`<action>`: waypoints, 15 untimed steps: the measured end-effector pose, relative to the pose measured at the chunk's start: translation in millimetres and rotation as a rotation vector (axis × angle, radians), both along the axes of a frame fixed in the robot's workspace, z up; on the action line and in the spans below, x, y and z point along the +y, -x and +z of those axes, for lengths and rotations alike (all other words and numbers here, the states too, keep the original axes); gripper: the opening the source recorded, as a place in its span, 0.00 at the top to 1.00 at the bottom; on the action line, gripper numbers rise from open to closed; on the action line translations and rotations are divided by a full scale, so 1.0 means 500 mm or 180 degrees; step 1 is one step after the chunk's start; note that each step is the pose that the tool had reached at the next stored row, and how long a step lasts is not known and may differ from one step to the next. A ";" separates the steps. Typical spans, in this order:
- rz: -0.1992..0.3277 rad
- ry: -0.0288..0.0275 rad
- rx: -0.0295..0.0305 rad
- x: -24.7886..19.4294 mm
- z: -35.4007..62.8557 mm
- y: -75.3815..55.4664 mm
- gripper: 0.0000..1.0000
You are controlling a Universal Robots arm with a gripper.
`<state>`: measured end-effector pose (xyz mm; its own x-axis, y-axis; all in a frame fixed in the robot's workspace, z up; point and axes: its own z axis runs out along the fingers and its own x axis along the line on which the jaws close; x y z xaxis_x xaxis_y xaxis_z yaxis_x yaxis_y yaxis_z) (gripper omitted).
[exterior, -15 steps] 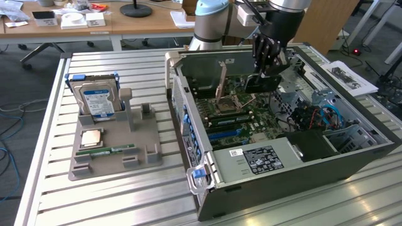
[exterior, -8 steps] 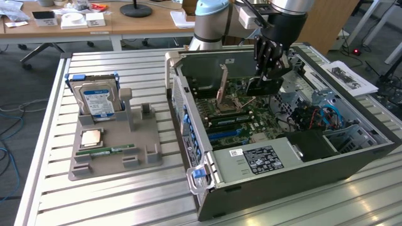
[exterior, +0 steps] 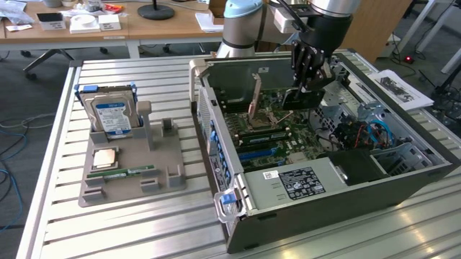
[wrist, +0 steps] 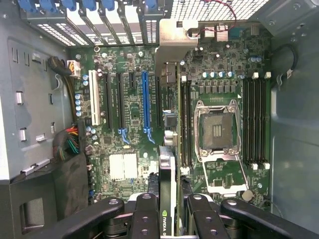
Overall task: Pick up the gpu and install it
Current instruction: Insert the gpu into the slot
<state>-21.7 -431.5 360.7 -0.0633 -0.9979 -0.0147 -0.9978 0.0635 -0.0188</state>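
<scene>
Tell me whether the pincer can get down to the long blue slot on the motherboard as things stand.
Probably yes. The case lies open on top, the blue slot is empty with nothing above it, and the pincer, shut on the gpu, hangs well above the motherboard, at about the height of the case's open top.

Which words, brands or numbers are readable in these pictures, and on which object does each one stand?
"NVIDIA Q", cut off after that: on the edge of the thin black gpu card held in the black claw.
Black label on the grey computer case: too small to read.
Blue label on the silver hard drive: too small to read.
</scene>
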 end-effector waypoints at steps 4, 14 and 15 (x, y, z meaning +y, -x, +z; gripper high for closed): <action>0.0000 0.0000 0.0030 0.0000 0.000 -0.001 0.73; 0.0000 0.0000 0.0075 0.0000 0.000 -0.003 0.73; 0.0000 0.0000 0.0079 0.0000 0.000 -0.003 0.73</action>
<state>-20.3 -431.5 360.7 -0.0635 -0.9979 -0.0132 -0.9980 0.0634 0.0061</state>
